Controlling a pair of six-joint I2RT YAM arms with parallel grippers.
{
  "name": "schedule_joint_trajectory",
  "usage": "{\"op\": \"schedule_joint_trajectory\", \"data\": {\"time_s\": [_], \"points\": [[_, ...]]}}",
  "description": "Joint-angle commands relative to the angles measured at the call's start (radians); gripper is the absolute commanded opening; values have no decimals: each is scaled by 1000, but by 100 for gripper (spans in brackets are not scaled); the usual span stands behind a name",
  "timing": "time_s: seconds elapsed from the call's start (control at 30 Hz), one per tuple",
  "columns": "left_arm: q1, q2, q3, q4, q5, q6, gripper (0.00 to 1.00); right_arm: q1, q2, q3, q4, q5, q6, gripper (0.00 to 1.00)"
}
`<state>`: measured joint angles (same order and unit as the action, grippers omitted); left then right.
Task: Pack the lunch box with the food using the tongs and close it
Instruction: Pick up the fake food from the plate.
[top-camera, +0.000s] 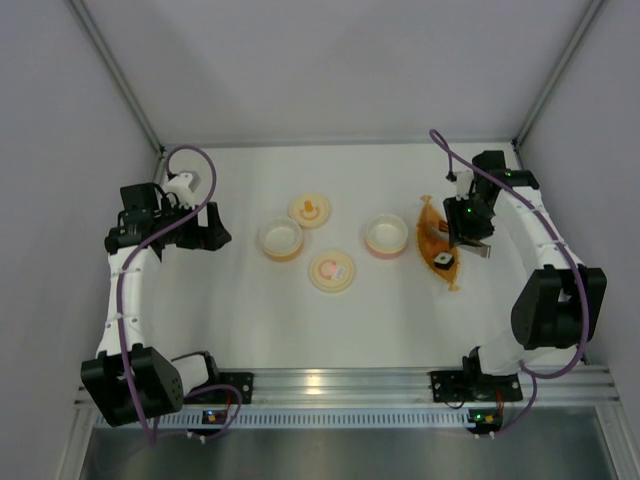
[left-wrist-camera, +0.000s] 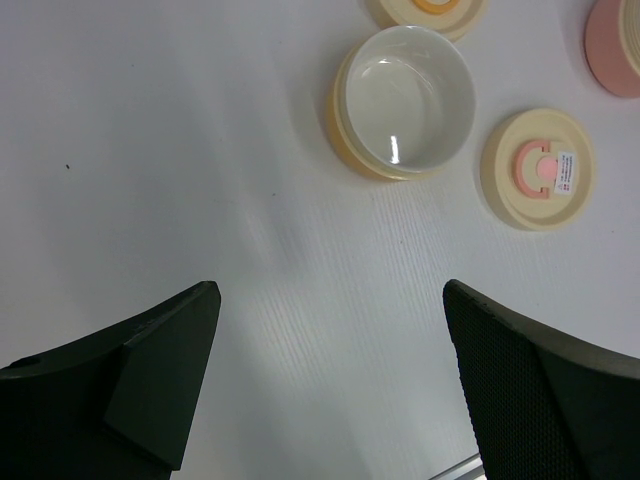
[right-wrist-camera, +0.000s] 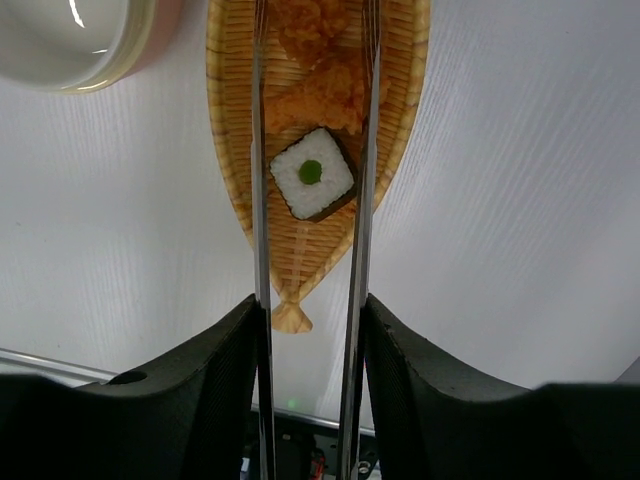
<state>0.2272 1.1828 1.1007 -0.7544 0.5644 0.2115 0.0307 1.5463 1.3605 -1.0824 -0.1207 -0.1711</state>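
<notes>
Item, nearest: my right gripper (right-wrist-camera: 310, 330), clamped on the tongs (right-wrist-camera: 258, 200), pinching them partway so both arms straddle the square rice piece (right-wrist-camera: 312, 173).
Beyond: orange-brown chunks (right-wrist-camera: 315, 95), same boat-shaped tray (right-wrist-camera: 400, 120).
Farther: lunch box (right-wrist-camera: 70, 40), lidless, ready for filling.
Left gripper (left-wrist-camera: 328, 300): spread wide, empty.

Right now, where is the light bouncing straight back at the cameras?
Left wrist view: a white glint inside the yellow bowl. Right wrist view: another glint on the pink bowl. Top view: the metal rail shines.
</notes>
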Motion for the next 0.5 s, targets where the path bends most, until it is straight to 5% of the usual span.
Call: {"op": "schedule_joint_trajectory", "data": {"time_s": [0.0, 0.47], "points": [[3, -8, -4, 52, 14, 6, 98, 15, -15, 12, 35, 13, 13, 42], [1, -9, 2, 46, 14, 2, 98, 15, -49, 46, -2, -57, -18, 2]]}}
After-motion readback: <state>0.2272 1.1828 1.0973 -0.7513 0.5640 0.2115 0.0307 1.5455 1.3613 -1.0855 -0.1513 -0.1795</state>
